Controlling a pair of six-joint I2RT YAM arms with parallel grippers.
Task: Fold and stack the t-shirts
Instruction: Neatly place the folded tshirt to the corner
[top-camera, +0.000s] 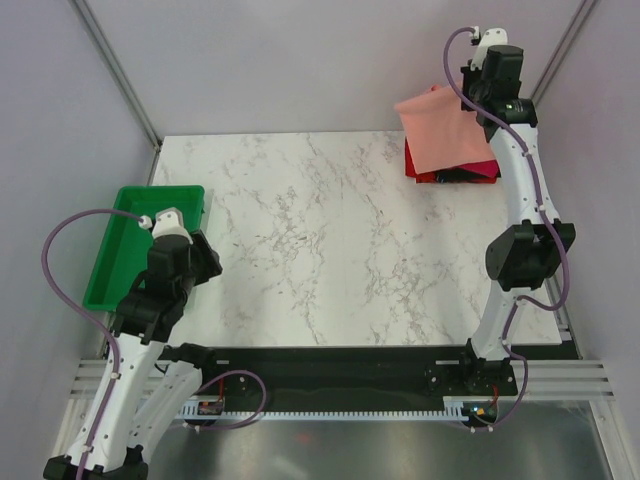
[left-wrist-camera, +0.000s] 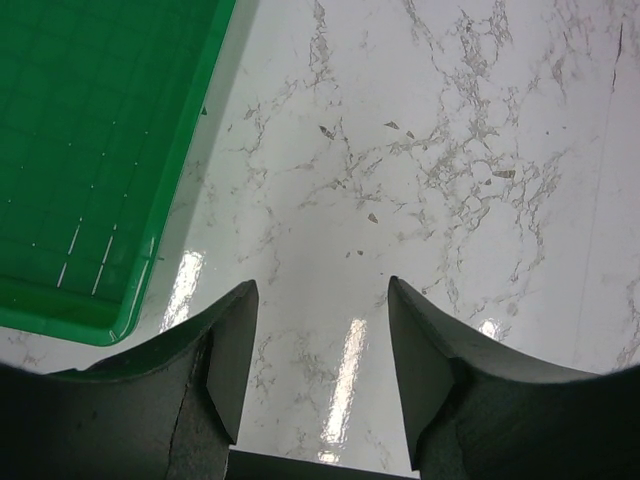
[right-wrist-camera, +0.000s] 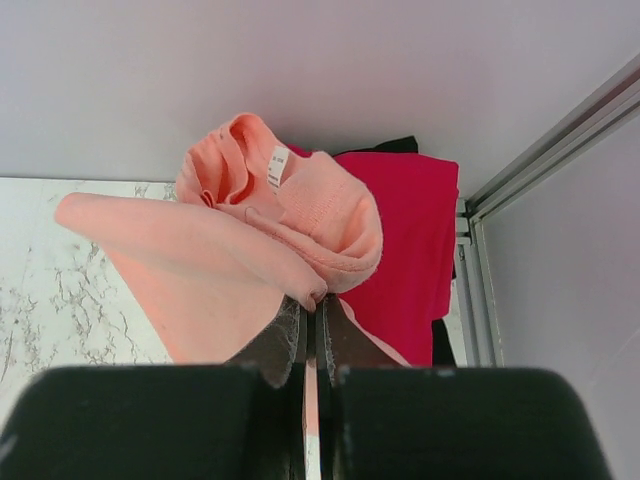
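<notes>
My right gripper (right-wrist-camera: 318, 303) is shut on the salmon-pink t-shirt (right-wrist-camera: 250, 240) and holds it up in the air at the table's far right corner; in the top view the shirt (top-camera: 440, 130) hangs over the stack. Below it lies the stack of folded shirts (top-camera: 455, 172): a crimson one (right-wrist-camera: 410, 240) on top, red and black edges (right-wrist-camera: 440, 345) showing under it. The pink shirt's round neck and white label (right-wrist-camera: 277, 168) face the wrist camera. My left gripper (left-wrist-camera: 320, 300) is open and empty, high over bare marble at the near left.
A green plastic tray (top-camera: 140, 240) stands at the table's left edge, right beside my left gripper; its corner shows in the left wrist view (left-wrist-camera: 90, 150). Grey walls and metal frame posts (right-wrist-camera: 550, 150) close in behind and right of the stack.
</notes>
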